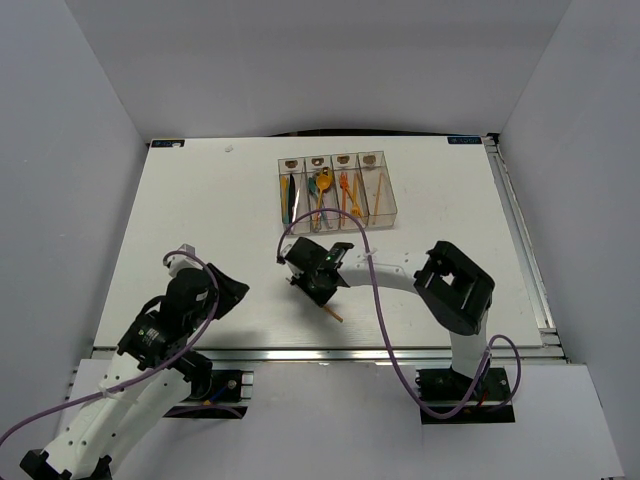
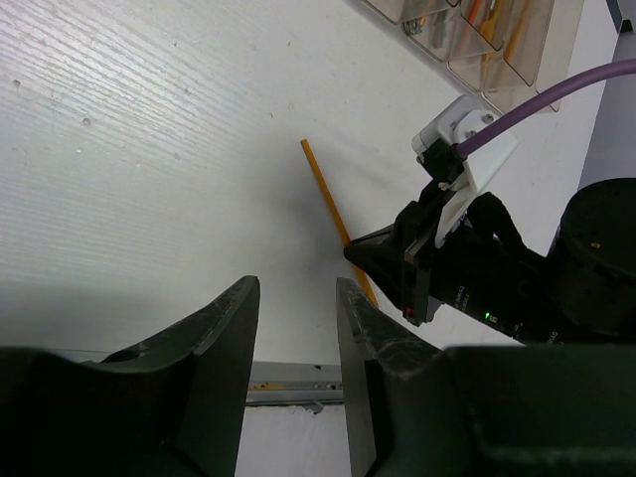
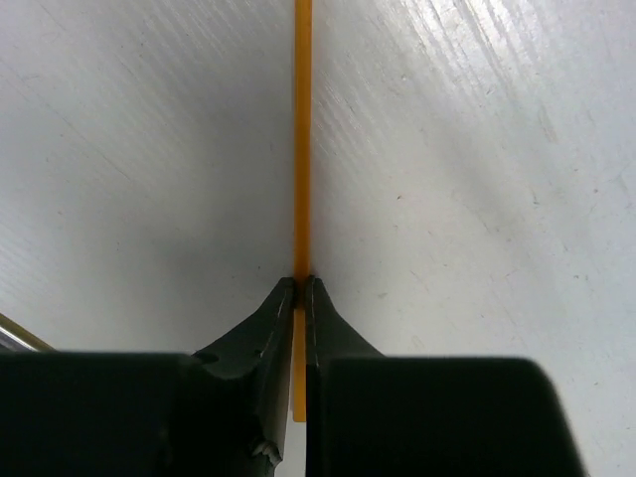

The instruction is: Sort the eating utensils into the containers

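Danger of slipping. Pinched only between tips of right gripper (image 3: 301, 283), closed tight on thin orange utensil (image 3: 302, 119) lying on table (image 1: 200, 200) near front edge, well apart from containers (image 1: 388, 200). Could swivel or fall during lift. Nothing between half-open fingers of left gripper (image 2: 296, 298).

white bench (image 1: 200, 220), faint grain lines and a few tiny dark specks show in the wrist views. metal rail (image 1: 520, 240) runs along its right edge, and a similar strip runs along the near edge. row of four joined clear containers (image 1: 390, 215) sits at the far side, a bit right of centre, long sides running front to back, brown labels at the far ends. one thin orange utensil (image 1: 333, 313) lies on bare surface near the front middle, well apart from the containers. small white scrap (image 1: 229, 149) near the far edge, left of the containers.
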`<state>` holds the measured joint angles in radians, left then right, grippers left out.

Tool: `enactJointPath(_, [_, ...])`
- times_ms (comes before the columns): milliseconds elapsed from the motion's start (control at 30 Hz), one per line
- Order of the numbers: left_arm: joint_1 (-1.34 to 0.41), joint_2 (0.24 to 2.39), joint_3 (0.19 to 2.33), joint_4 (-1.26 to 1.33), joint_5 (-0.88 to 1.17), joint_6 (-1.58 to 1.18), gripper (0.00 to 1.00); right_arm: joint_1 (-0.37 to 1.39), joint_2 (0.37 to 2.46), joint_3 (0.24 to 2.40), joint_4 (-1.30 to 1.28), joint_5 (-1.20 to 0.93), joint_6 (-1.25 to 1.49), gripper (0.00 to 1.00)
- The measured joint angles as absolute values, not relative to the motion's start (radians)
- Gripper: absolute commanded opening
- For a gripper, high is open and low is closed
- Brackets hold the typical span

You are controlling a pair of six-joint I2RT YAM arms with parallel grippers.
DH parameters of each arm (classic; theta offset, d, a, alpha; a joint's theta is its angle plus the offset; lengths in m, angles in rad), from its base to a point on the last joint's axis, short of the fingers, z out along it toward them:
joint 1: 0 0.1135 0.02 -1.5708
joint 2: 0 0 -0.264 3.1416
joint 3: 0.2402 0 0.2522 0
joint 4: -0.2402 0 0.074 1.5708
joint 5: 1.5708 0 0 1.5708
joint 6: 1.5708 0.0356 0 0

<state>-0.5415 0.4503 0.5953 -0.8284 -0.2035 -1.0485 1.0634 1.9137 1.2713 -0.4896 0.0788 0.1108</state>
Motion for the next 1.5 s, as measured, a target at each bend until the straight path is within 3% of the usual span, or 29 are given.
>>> enactJointPath(100, [-0.542,0.45,0.595,-0.831,-0.206,-1.05,0.48,1.057,1.91,1.264,-0.482,0.082,0.094,0.0])
enactJointPath(300, [-0.542,0.472,0.595,-0.83,-0.211,-1.052,0.49,0.975,1.897,1.245,-0.459,-0.059,0.033,0.0])
enactJointPath(600, [-0.542,0.537,0.595,-0.789,-0.207,-1.044,0.49,0.67,1.827,1.282,-0.548,-0.378,-0.282,0.0])
enactJointPath(867, [-0.542,0.556,0.58,-0.762,-0.199,-1.036,0.49,0.522,1.669,1.46,-0.55,-0.466,-0.408,0.0])
enactJointPath(1167, [-0.542,0.611,0.58,-0.725,-0.192,-1.021,0.5,0.194,1.951,1.792,-0.445,-0.425,-0.297,0.0])
enactJointPath(1500, [-0.542,0.628,0.58,-0.713,-0.19,-1.017,0.5,0.207,2.069,1.792,-0.401,-0.411,-0.191,0.0])
